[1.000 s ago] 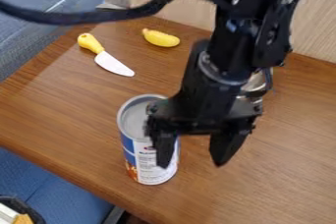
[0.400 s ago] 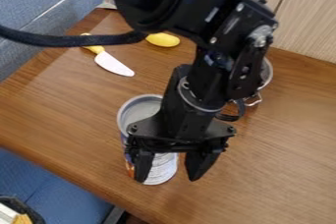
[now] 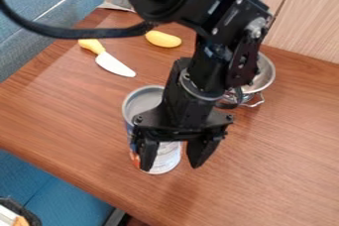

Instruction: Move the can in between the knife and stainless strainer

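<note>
Yellow-white knife [image 3: 114, 64], brown grained table [image 3: 69, 108]

The wooden table [image 3: 73, 116] holds a can [image 3: 140, 102], knife [image 3: 114, 65], yellow toy [image 3: 163, 39] and stainless strainer [image 3: 265, 74].

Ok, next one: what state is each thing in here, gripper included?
Can: upright, partly hidden by the gripper
Gripper: open, jaws apart, one in front of the can
Knife: lying flat on the table
Strainer: open side up, partly hidden by the arm
Yellow toy food: lying on the table
</note>
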Controlling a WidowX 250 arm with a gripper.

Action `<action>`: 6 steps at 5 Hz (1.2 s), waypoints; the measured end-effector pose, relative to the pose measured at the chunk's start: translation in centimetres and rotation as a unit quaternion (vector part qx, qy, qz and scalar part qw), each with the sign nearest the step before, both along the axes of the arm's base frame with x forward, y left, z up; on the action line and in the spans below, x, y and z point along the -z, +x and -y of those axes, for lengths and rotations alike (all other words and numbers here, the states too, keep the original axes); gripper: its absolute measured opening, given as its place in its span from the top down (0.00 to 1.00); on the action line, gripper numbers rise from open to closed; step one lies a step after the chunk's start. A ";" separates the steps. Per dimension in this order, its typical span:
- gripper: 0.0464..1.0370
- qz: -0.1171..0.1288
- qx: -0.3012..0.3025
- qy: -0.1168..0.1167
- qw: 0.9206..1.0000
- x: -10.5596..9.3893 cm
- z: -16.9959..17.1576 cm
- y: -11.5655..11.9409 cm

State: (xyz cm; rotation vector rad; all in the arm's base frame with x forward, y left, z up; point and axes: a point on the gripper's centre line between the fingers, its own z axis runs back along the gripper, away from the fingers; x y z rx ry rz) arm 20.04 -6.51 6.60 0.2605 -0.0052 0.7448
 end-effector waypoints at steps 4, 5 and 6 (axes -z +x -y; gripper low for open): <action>0.04 0.019 -0.066 0.030 0.997 1.1 -2.2 5.0; 0.04 0.023 -0.092 0.035 0.995 1.2 -3.0 6.5; 0.04 0.027 -0.116 0.040 0.992 1.2 -3.7 8.1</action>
